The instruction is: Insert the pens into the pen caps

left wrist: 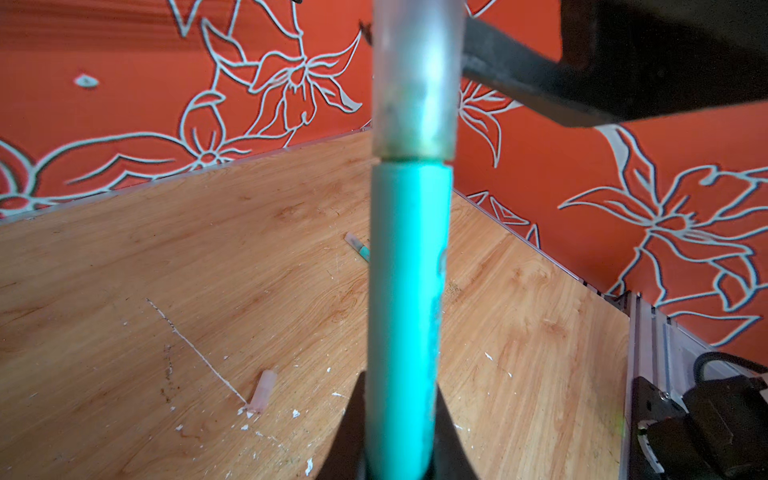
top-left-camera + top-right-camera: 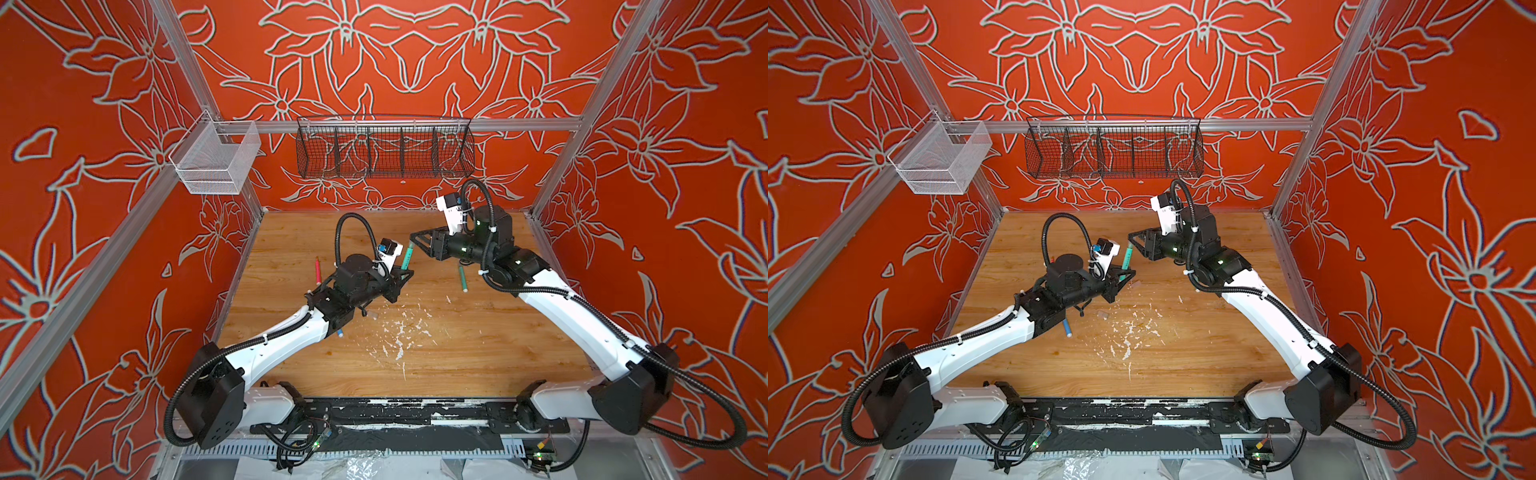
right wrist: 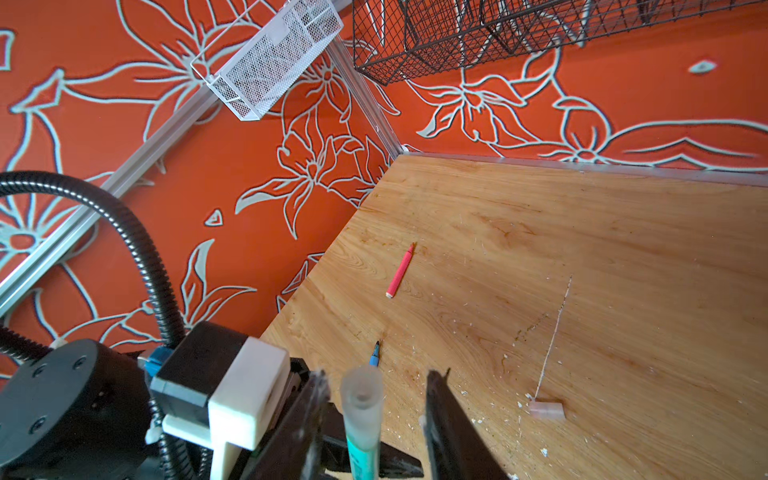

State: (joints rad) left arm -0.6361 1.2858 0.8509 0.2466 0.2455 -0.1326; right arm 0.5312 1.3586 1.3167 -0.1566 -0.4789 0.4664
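The left gripper clenches the green pen low on its barrel, propping it on end as a fixed post, while the right gripper, jaws parted, flanks the cap on that pen's top end (seemingly seated, so no grip needed).

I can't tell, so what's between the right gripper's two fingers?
The greyish cap, sitting on the green pen, with a gap on either side; the right wrist view shows it.

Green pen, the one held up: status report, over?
Left gripper shut on green pen. Cap sits on its tip. Right gripper open, jaws either side of cap, not touching. Nothing in the way.
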